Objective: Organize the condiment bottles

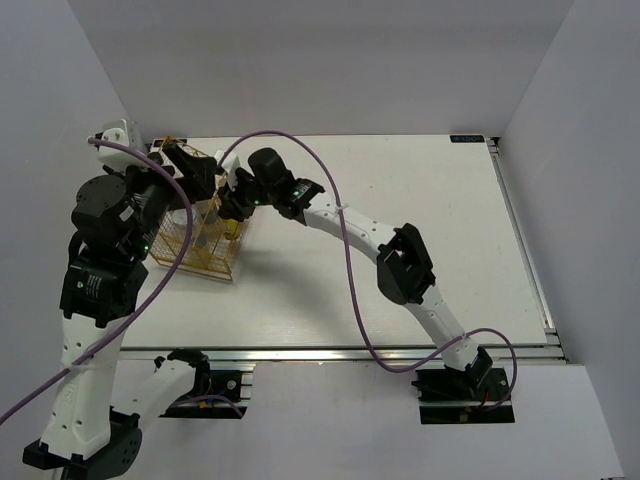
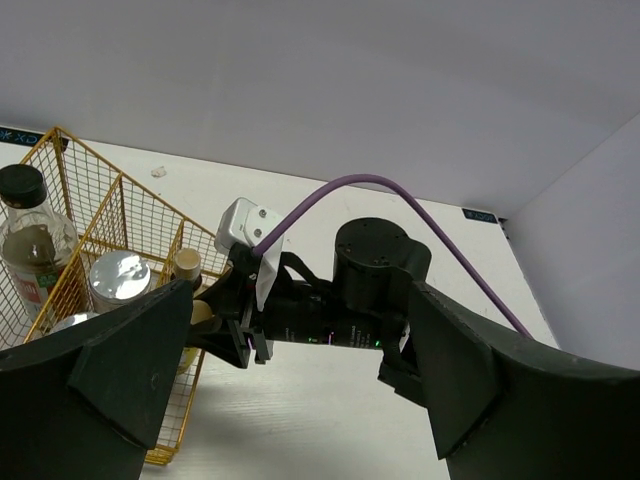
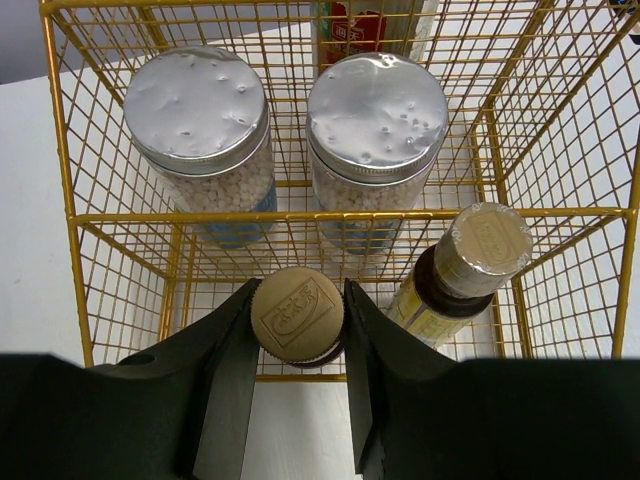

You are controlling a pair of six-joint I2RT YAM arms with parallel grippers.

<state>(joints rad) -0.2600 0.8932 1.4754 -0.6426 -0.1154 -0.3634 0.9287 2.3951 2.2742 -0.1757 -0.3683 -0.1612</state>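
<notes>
In the right wrist view my right gripper is opening around the tan cap of a dark amber bottle, at the near side of the gold wire basket. A second amber bottle with a yellow label leans just to its right. Behind them stand two white bottles with silver caps, and part of a larger bottle shows at the back. My left gripper hangs open and empty high above the basket, looking at the right gripper. The black-capped bottle stands inside the basket.
The basket sits at the table's far left, close to the left wall, with both grippers crowded over it. A purple cable loops over the white table. A metal rail runs along the right edge.
</notes>
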